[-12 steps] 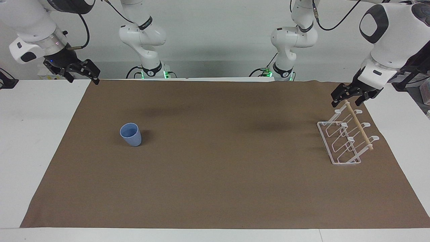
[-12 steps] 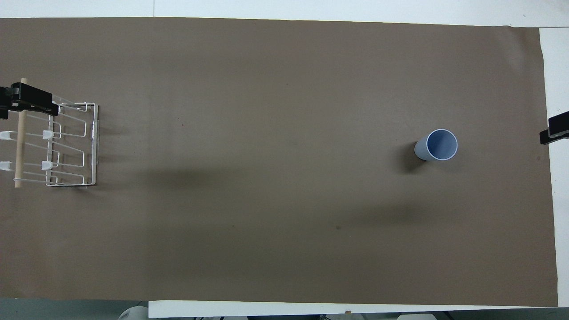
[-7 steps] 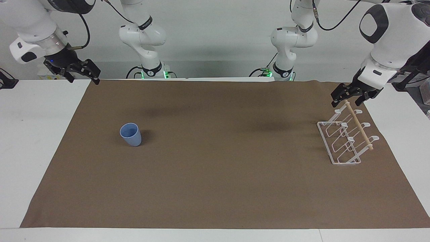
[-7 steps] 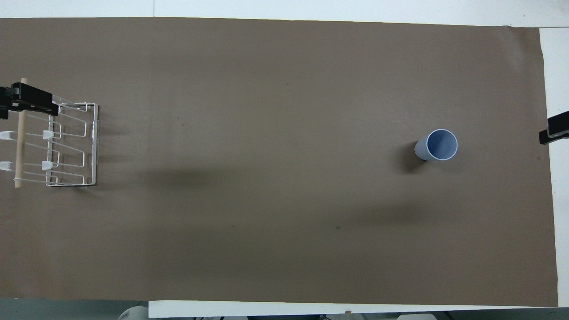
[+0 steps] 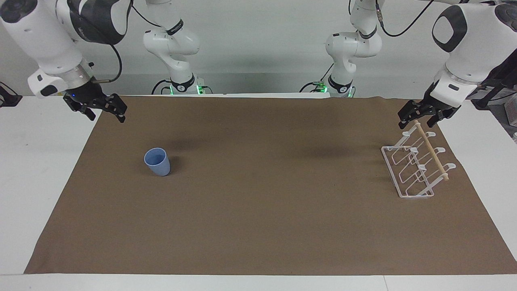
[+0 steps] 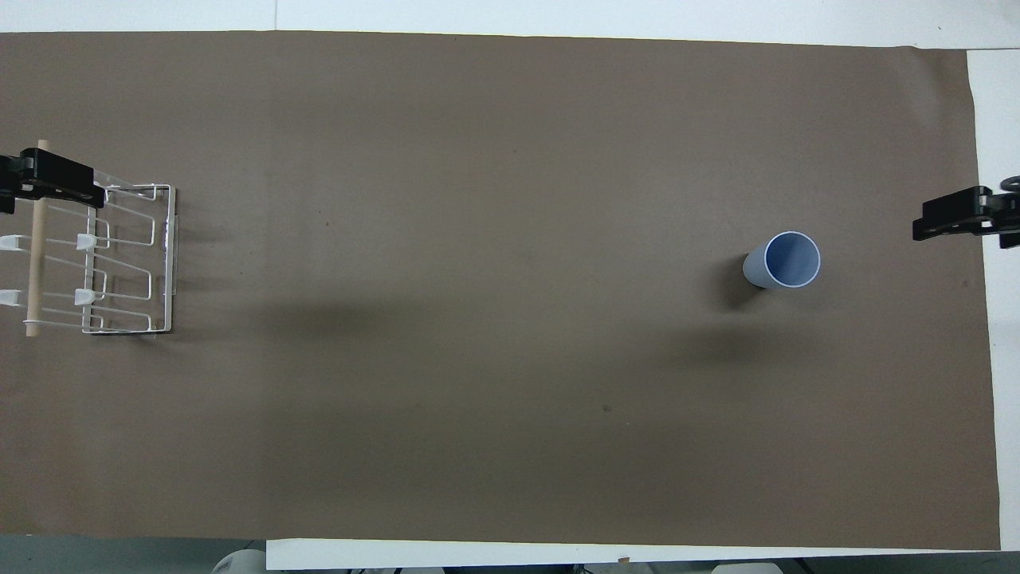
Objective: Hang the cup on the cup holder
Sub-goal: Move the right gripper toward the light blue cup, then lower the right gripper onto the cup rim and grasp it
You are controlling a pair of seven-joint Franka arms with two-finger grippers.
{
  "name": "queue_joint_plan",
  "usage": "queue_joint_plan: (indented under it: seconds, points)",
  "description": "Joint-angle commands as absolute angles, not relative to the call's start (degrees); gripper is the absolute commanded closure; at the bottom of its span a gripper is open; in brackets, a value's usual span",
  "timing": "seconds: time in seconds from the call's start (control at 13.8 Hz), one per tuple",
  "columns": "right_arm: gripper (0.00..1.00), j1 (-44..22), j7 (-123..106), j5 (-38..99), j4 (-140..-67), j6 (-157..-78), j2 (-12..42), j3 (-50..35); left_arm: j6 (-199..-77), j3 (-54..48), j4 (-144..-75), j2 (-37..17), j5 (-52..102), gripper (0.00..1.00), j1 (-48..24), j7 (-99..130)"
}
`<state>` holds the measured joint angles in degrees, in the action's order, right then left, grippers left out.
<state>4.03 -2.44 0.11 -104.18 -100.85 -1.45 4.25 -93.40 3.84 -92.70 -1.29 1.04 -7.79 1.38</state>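
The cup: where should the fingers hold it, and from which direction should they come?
Grip the cup across its outer wall just under the rim, coming from above and the right arm's end, where the open right gripper is. It stands upright, mouth up, has no handle, tapers downward, and nothing crowds it.

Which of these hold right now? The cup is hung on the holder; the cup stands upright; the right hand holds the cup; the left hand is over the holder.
1. The light blue tapered plastic cup hangs on the white wire cup holder with a wooden dowel. False: it stands on the brown mat, toward the right arm's end.
2. The cup stands upright, mouth up. True.
3. The right hand holds the cup. False: it is open, empty, above the mat's edge.
4. The left hand is over the holder's dowel end. True.
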Motion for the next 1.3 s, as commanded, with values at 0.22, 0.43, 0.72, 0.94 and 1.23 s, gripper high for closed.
queue_joint_plan:
  seconds: [0.22,0.43,0.72,0.94,1.23]
  points:
    - [0.0,3.7,-4.7,5.3,-112.4,-114.0,5.3,4.0,-93.3,3.8,-94.5,0.4,1.4,0.0,-7.5,1.1]
    - [0.0,3.2,-7.5,6.6,-115.7,-118.7,6.7,4.0,-93.3,3.8,-94.5,0.4,1.4,0.0,-7.5,1.1]
    - [0.11,2.6,-13.0,6.6,-119.5,-122.7,7.2,4.0,-93.3,3.8,-94.5,0.4,1.4,0.0,-7.5,1.2]
    - [0.48,2.7,-17.1,6.6,-120.4,-123.0,7.5,4.0,-93.3,3.8,-94.5,0.4,1.4,0.0,-7.5,1.1]
    - [0.96,2.5,-17.1,6.6,-120.4,-123.0,7.5,4.0,-93.3,3.8,-94.5,0.4,1.4,0.0,-7.5,1.2]
